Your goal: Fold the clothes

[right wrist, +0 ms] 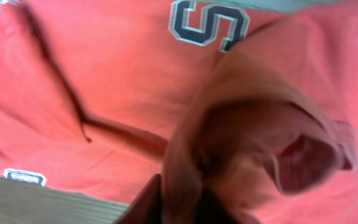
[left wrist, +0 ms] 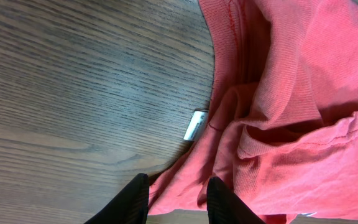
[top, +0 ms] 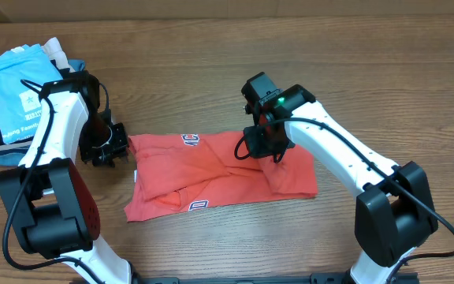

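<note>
Only overhead, blue T-shirt [top: 14,91] near clothes [top: 227,170]

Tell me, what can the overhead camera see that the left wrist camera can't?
Only overhead: the whole coral-red T-shirt with bits of navy lettering, the right end effector at its bunched-up right part, and a light blue T-shirt on a pile at the upper left of the picture. Only left wrist: a close view of the small white tag poking out at the shirt's edge, plus close-up stitching. Both: the red shirt, the wooden table, and the left end effector at the shirt's edge.
</note>
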Controlling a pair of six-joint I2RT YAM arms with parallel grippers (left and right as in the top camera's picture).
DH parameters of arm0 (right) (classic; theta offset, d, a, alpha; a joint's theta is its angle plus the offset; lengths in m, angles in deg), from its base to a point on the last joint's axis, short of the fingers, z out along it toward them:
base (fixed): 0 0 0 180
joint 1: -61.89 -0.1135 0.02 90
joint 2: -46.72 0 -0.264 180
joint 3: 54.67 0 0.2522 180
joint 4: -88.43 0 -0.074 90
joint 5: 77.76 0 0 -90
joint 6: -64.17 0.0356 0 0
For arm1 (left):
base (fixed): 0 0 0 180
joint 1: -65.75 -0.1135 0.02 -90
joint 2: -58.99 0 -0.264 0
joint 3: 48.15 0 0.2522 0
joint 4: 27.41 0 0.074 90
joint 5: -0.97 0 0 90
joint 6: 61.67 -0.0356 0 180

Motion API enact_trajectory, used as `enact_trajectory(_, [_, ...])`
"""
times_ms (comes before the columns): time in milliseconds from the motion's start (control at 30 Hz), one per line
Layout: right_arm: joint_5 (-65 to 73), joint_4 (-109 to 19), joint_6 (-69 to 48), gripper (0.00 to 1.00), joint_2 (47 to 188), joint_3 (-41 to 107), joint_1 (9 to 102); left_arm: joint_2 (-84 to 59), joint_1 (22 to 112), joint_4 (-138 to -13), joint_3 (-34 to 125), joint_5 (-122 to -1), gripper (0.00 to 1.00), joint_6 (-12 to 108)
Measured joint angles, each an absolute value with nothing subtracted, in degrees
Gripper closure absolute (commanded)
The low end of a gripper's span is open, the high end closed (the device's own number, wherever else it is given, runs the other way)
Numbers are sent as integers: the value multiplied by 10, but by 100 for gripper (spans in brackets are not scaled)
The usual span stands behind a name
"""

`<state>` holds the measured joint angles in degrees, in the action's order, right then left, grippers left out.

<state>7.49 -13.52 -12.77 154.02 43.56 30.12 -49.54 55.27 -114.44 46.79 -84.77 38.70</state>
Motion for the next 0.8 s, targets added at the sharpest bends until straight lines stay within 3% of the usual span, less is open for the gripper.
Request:
enact_trajectory(167, [69, -137, -130, 61, 1540, 436, 282, -495, 553, -1144, 468, -848, 66, 387])
enact_trajectory(433, [94, -124, -146, 61, 1540, 436, 279, -495, 553, -1144, 468, -848, 65, 387])
enact_trajectory(800, [202, -109, -65, 67, 1540, 432, 353, -495, 553, -1144, 468, -848, 65, 387])
